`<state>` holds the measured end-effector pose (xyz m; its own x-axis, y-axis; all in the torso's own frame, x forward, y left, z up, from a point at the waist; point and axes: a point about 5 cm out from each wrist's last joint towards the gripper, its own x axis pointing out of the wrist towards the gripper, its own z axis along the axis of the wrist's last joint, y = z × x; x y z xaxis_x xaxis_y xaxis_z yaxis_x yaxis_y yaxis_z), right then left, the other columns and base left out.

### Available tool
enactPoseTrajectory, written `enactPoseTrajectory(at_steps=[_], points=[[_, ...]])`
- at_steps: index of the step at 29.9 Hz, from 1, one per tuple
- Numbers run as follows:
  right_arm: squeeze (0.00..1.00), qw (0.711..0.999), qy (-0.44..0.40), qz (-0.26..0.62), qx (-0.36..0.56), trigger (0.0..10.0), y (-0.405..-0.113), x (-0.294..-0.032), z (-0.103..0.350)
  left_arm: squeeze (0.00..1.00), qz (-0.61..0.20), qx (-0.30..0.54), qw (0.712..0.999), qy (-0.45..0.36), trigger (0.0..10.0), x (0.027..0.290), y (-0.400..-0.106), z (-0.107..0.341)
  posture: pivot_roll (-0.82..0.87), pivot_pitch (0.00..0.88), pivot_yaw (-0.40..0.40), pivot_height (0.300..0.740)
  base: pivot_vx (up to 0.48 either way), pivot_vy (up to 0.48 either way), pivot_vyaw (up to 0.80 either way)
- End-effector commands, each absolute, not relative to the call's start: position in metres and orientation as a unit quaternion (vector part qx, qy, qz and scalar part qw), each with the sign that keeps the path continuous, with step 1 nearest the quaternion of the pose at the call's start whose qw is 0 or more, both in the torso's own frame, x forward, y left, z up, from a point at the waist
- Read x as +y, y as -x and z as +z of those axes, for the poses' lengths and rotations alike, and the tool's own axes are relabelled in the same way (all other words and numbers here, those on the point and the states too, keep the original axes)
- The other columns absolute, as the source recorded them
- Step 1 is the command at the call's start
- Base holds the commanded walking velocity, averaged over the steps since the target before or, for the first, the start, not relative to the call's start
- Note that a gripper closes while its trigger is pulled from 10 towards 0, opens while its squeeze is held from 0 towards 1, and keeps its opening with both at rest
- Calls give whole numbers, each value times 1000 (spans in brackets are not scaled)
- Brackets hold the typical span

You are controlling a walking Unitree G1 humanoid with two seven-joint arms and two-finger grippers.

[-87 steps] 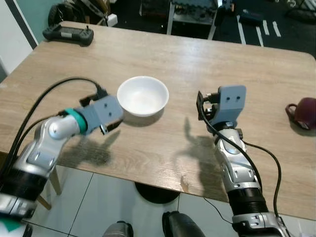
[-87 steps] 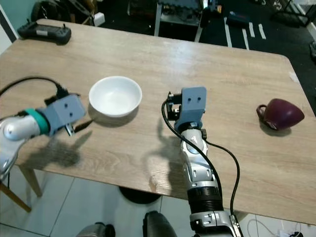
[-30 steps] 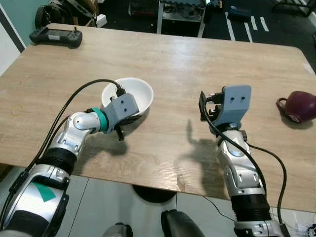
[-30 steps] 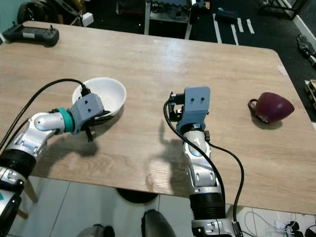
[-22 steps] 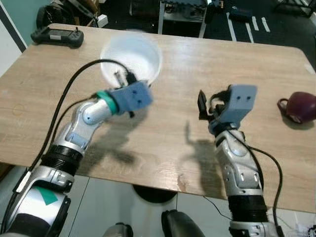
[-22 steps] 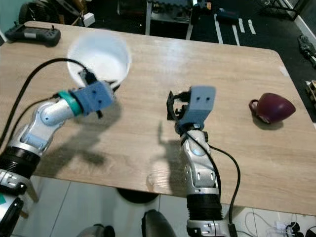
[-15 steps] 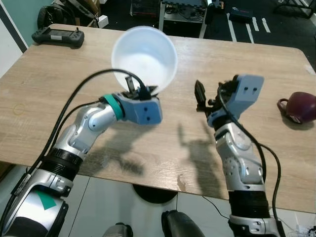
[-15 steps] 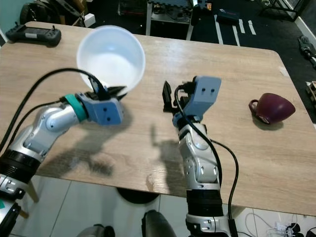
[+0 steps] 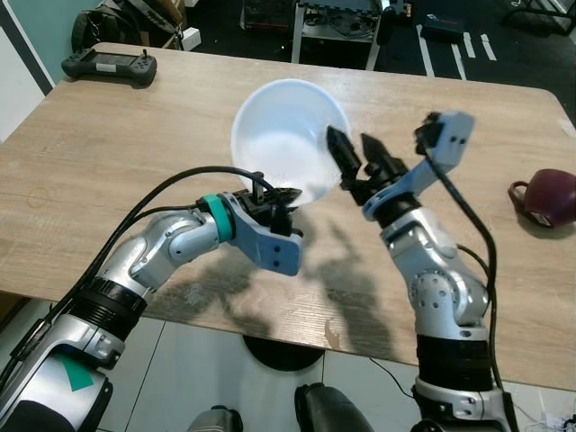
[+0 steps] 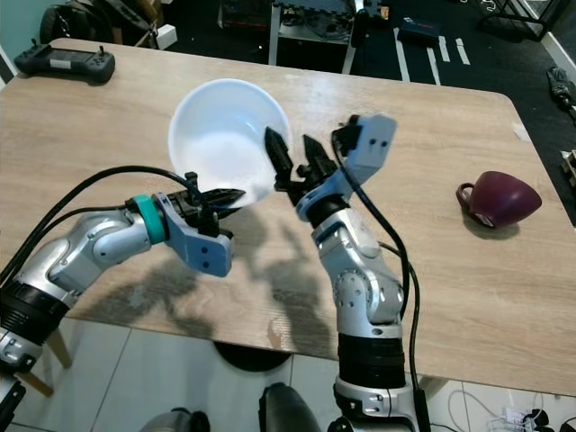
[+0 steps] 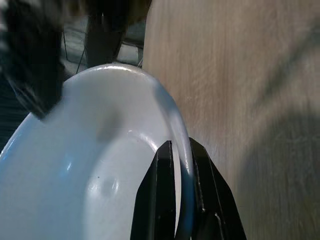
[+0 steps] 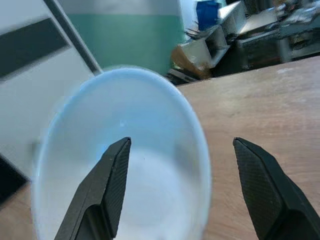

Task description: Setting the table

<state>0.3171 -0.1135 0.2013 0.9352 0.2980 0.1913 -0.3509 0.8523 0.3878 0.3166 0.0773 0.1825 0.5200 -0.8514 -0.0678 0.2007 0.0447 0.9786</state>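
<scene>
A white bowl (image 9: 286,135) hangs above the wooden table (image 9: 135,135), tilted toward me. My left gripper (image 9: 274,193) is shut on its near rim; in the left wrist view the two black fingers (image 11: 162,185) pinch the rim of the bowl (image 11: 95,175). My right gripper (image 9: 358,155) stands open at the bowl's right side, pointing into it. In the right wrist view the bowl (image 12: 125,170) lies just ahead of the right gripper (image 12: 181,141), whose fingers (image 12: 107,185) are spread wide.
A maroon mug (image 9: 549,196) lies on its side at the table's right edge. A black controller (image 9: 108,65) rests at the far left corner. Dark floor and clutter lie beyond the far edge; white tiles below the near edge.
My left gripper closed on the bowl's rim, lifted it off the table and carried it right. The right gripper swung left toward the bowl with its fingers open.
</scene>
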Motion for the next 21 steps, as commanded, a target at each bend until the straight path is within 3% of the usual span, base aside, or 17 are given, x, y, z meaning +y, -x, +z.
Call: enactPoseTrajectory(at_steps=[1, 4, 5, 6, 7, 10, 11, 21], points=[[0, 969, -200, 138, -42, 10000, -321, -116, 191, 0, -405, -323, 639, -569, 10000, 65, -310, 189, -80, 0, 17, 740, 0, 0, 0], [0, 971, -205, 123, -28, 10000, -323, -119, 187, 0, -408, -338, 632, -566, 10000, 59, -308, 191, -78, 0, 16, 740, 0, 0, 0], [0, 968, -210, 134, -20, 9176, -322, -117, 185, 0, -406, -344, 630, -566, 10000, 57, -308, 192, -79, 0, 16, 740, 0, 0, 0], [0, 966, -213, 143, -14, 9176, -322, -116, 184, 0, -404, -349, 628, -566, 10000, 56, -308, 193, -79, 0, 16, 740, 0, 0, 0], [0, 965, -212, 153, -6, 784, -320, -114, 182, 0, -402, -354, 626, -566, 10000, 54, -308, 194, -80, 0, 16, 740, 0, 0, 0], [0, 964, -209, 162, 2, 784, -319, -112, 180, 0, -400, -359, 625, -567, 10000, 53, -308, 195, -79, 0, 17, 740, 0, 0, 0], [0, 963, -215, 163, 4, 0, -318, -111, 180, 0, -398, -362, 623, -568, 10000, 53, -308, 195, -79, 0, 16, 740, 0, 0, 0], [0, 956, -246, 156, -19, 0, -318, -112, 185, 0, -397, -365, 615, -576, 10000, 54, -305, 189, -76, 0, 18, 740, 0, 0, 0]])
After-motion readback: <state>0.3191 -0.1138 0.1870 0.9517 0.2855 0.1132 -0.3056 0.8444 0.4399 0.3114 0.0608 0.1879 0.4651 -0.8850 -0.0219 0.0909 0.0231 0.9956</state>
